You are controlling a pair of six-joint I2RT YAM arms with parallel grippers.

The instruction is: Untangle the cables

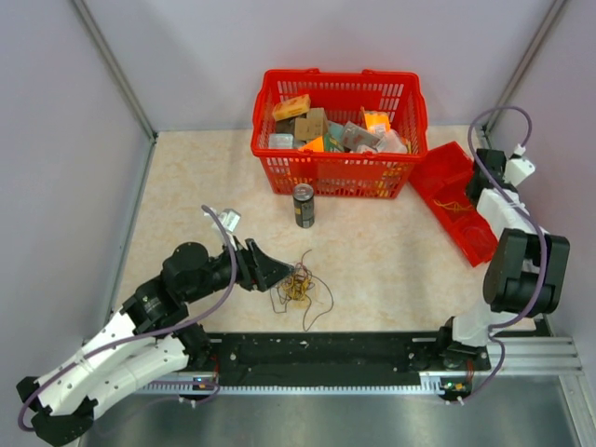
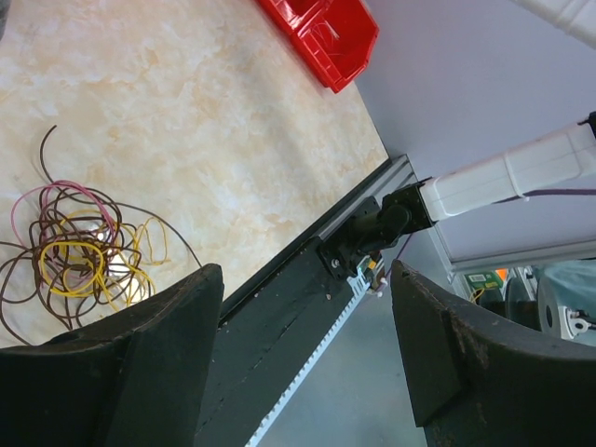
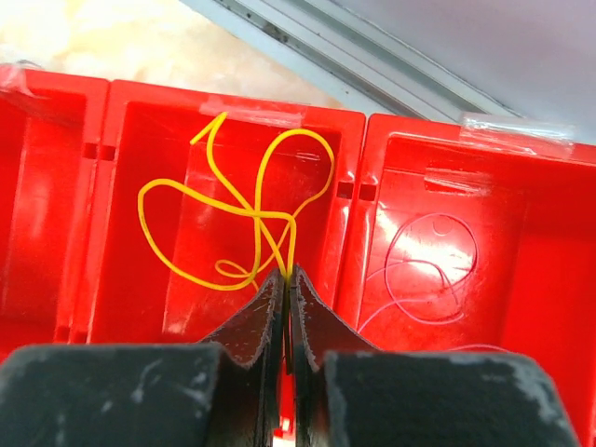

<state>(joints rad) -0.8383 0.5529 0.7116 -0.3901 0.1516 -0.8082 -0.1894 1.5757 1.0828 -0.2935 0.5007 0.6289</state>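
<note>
Marbled table (image 1: 186, 186) is carrying a red basket (image 1: 340, 175) at the back, a can (image 1: 304, 205) standing just before it, tangled cables (image 1: 298, 284) lying nearer, and red bins (image 1: 445, 177) sitting at right.

I count one red plastic mesh basket (image 1: 340, 177), one dark metal drink can (image 1: 304, 205) and one tangle of hair-thin brown, yellow and pink wires (image 1: 298, 284); how many strands are in it I cannot tell. In the right wrist view I see three red plastic bin compartments (image 3: 233, 93), which hold one thin pink wire, and one curly yellow-orange wire (image 3: 253, 212) in my right gripper's fingertips.
</note>
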